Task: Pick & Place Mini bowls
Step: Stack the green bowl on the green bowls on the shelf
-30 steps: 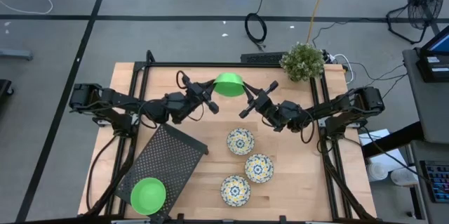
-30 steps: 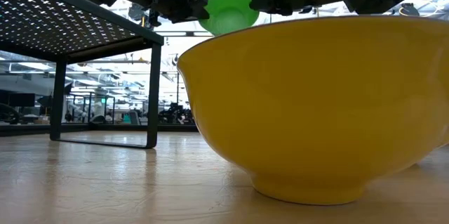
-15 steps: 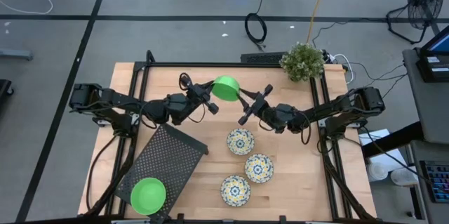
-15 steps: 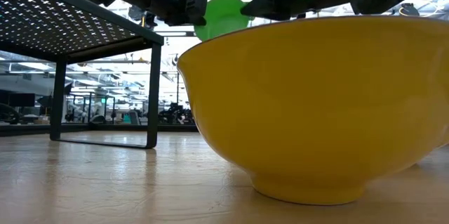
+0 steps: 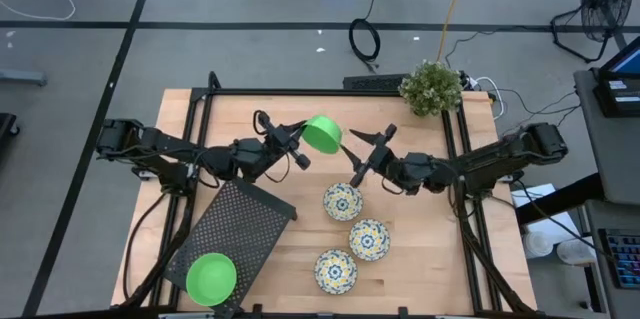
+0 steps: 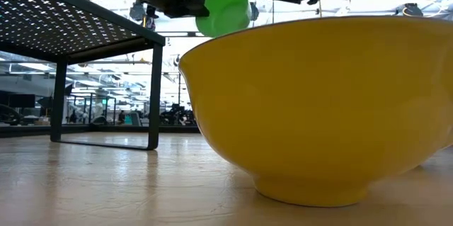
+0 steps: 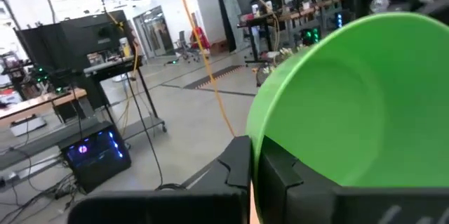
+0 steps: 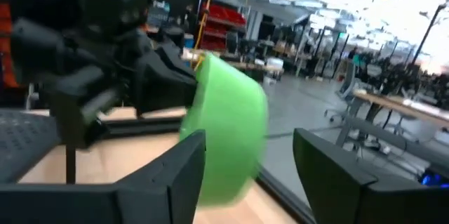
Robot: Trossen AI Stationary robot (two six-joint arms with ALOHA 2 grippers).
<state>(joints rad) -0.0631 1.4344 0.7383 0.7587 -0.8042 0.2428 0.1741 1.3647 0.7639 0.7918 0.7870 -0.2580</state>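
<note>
A bright green mini bowl (image 5: 322, 133) hangs on its side above the table's far middle, with my left gripper (image 5: 297, 142) shut on it. My right gripper (image 5: 360, 157) stands open just right of that bowl, one finger to each side ahead of it, touching nothing. A second green bowl (image 5: 211, 279) sits on the black mesh tray (image 5: 240, 221) at the near left. Three white floral bowls (image 5: 342, 201), (image 5: 368, 239), (image 5: 335, 271) rest on the wood near the middle. My left gripper pinches the green bowl's rim (image 7: 257, 155), one finger (image 7: 282, 175) inside the bowl and the other (image 7: 236, 168) on its outer wall. The fingers come level from the table's left. The bowl is lifted clear and tipped on its side.
A potted plant (image 5: 432, 87) stands at the far right corner. A black frame (image 5: 330, 92) runs around the table. In the low view a yellow bowl (image 6: 318, 105) fills the foreground, and the mesh tray (image 6: 78, 13) stands raised on legs.
My right gripper has opened, let go of the green bowl and stayed close beside it. The bowl stays in my left gripper and has tipped further onto its side.
</note>
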